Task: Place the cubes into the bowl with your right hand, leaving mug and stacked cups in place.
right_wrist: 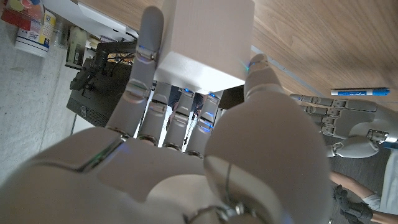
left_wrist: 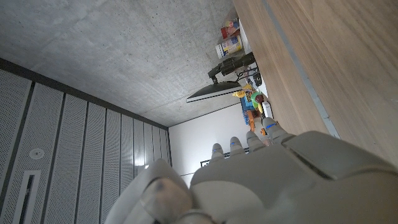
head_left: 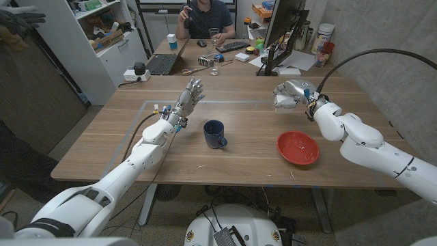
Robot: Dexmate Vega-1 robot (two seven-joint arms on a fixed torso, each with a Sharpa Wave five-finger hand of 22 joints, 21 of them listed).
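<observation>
Cube (right_wrist: 208,43) in right hand (head_left: 289,94)

Grey concrete wall (head_left: 369,31) behind a cluttered desk (head_left: 205,58), monitor (head_left: 283,27) there, white cabinet (head_left: 102,41) alongside.

One mug (head_left: 216,134) and one bowl (head_left: 298,147) stand on the table (head_left: 246,171). One cube (right_wrist: 205,40) shows (white, seen from the right wrist), and there are two robot hands: left (head_left: 190,94) and right (head_left: 289,93). One person (head_left: 205,17) sits behind.
</observation>
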